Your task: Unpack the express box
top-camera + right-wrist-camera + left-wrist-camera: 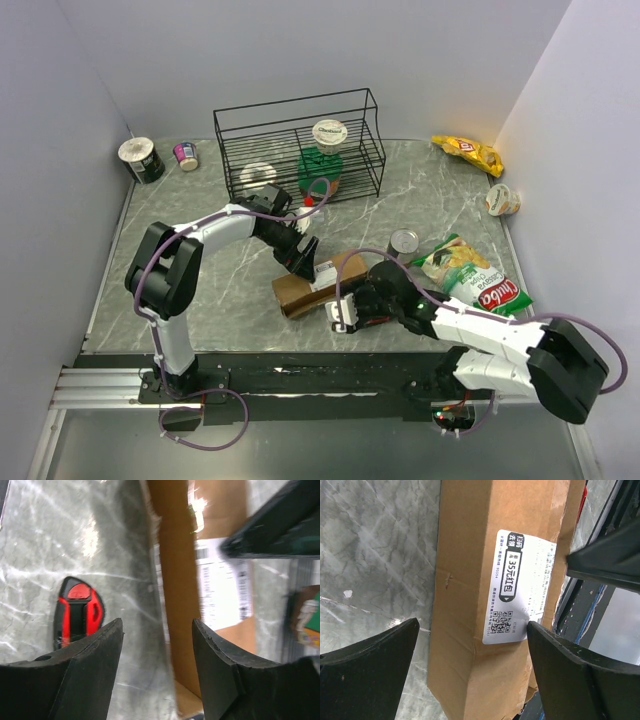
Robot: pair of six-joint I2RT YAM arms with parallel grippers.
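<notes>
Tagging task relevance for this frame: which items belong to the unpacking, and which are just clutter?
Job: box, left gripper, right gripper.
Clutter: rack, green bag, yellow bag, can.

Express box (295,295) front-centre on table (430,195), wire rack (270,140) behind, snack bag (470,280) to its right.

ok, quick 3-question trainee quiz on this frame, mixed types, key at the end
1. True or false: the express box lies inside the black wire rack.
2. Which wrist camera shows the red-and-black tool on the marble table? A) left B) right
3. Fill in: the left gripper and right gripper both have jaws ___.
Key: 1 false; 2 B; 3 open.
</notes>
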